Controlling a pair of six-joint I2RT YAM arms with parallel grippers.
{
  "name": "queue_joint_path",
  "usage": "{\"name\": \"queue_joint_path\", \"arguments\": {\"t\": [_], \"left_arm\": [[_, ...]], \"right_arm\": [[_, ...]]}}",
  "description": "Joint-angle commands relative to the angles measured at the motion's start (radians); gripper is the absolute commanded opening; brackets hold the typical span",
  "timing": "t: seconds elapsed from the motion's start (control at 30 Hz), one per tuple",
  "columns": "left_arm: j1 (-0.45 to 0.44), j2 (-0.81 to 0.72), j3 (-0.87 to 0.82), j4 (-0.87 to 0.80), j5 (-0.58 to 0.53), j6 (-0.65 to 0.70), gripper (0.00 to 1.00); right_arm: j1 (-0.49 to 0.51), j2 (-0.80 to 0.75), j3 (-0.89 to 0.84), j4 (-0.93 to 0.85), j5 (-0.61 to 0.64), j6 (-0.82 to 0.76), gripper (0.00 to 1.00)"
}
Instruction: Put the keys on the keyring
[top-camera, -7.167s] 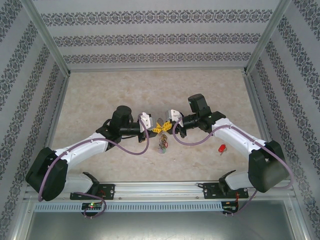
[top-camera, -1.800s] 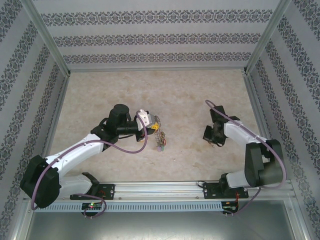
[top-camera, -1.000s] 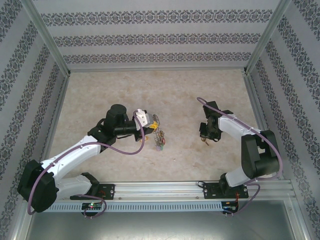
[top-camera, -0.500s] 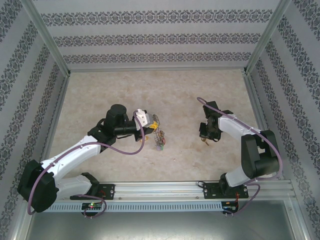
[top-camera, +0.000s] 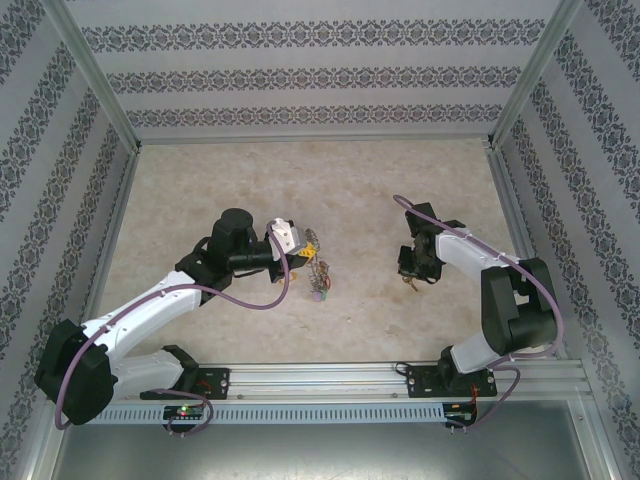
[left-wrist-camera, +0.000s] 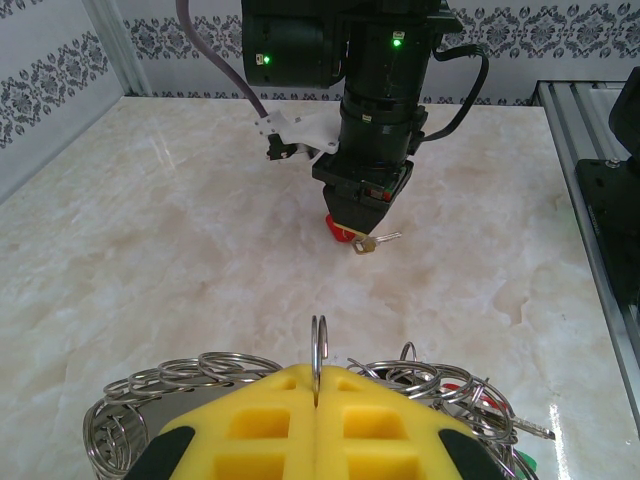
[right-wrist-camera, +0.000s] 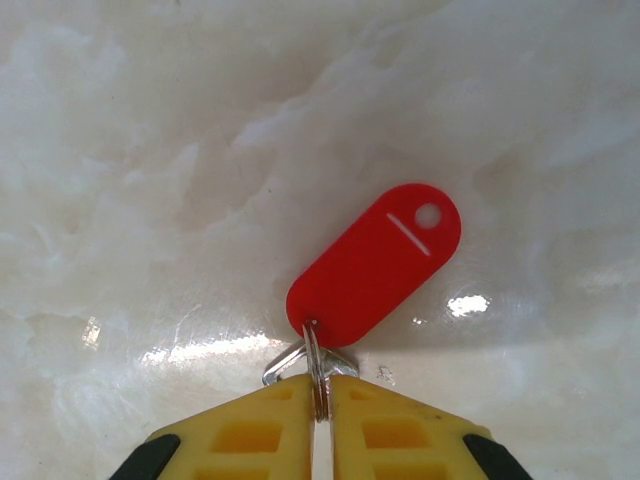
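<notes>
So the left claw (left-wrist-camera: 316, 400) is clamped on the keyring (left-wrist-camera: 318, 345), edge-up, ready for threading I guess. The right claw (right-wrist-camera: 320, 400) is slightly open around the red-tagged key's loop on the counter (right-wrist-camera: 150, 120), well apart.

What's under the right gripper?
A red tag lies on the marble table, its small ring loose between the jaws. Left wrist view shows a brass key poking out below. The rest of the ring is hidden between the yellow pads.

Red-tagged key (right-wrist-camera: 375, 265), yellow jaws, marbled table (right-wrist-camera: 150, 120)
</notes>
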Motion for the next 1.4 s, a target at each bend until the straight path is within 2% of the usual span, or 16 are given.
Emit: {"name": "queue_joint_path", "arguments": {"t": [0.0,0.7,0.9,1.07,1.37], "left_arm": [[-0.006,-0.013,0.018,0.022,0.014,-0.011,0.00],[-0.007,-0.021,0.018,0.014,0.012,-0.011,0.00],[-0.006,-0.020,0.018,0.014,0.013,-0.009,0.00],[-0.006,-0.018,0.016,0.020,0.014,-0.011,0.00],[-0.006,-0.027,0.015,0.016,0.013,-0.016,0.00]], "right_arm": [[0.006,0.006,0.017,-0.002,0.021,0.002,0.15],[0.007,0.017,0.025,0.013,0.027,0.002,0.13],[0.009,-0.007,0.024,0.007,0.029,-0.006,0.07],[0.010,-0.041,0.006,0.013,0.045,-0.014,0.05],[0.012,0.015,0.003,0.031,0.017,-0.018,0.06]]}}
